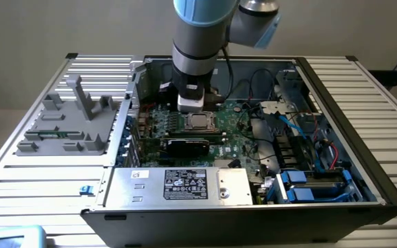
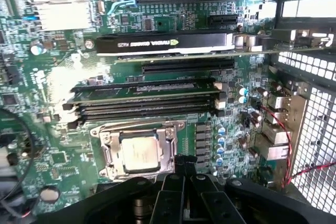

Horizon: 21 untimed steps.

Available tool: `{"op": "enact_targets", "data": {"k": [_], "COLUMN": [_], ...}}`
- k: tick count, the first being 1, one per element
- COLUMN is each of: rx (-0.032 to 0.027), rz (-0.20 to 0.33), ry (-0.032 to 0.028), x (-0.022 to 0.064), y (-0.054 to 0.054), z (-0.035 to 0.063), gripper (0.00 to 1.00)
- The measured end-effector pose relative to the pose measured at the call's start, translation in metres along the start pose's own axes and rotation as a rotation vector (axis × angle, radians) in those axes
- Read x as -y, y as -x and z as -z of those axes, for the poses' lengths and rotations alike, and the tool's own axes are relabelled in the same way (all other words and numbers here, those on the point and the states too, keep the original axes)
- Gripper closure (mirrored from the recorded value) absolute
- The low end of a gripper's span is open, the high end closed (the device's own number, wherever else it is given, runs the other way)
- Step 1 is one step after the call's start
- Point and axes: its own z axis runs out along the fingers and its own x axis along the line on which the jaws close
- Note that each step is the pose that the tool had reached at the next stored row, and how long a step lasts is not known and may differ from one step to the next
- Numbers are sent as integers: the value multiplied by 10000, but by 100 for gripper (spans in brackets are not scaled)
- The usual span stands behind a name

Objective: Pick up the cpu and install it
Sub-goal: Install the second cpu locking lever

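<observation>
The cpu (image 2: 139,152) is seated in its socket (image 2: 137,150). The gripper (image 2: 181,174) is held shut, empty, just beside it. Socket pins could be bent by a careless nudge.

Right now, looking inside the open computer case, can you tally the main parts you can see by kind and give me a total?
CPU sitting in its motherboard socket: 1
Black graphics card standing in its slot: 1
Silver power supply box with white label: 1
Blue drive carriers at the exterior view's right: 2
Gripper, shut, beside the socket: 1
Total: 6
</observation>
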Motion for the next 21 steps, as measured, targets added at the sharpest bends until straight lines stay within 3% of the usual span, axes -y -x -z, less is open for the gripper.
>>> {"op": "enact_targets", "data": {"k": [8, 10, 11, 14, 16, 18, 21], "rx": [-3, -10, -16, -43, -63, -92, -154], "rz": [-4, -8, -14, -38, -57, -83, -125], "ry": [31, 96, 168, 450, 670, 981, 1516], "x": [63, 77, 87, 133, 166, 196, 246], "y": [-187, -216, -222, -227, -222, -219, -215], "z": [132, 149, 153, 170, 192, 198, 185], "gripper": [89, 89, 89, 89, 89, 89, 89]}}
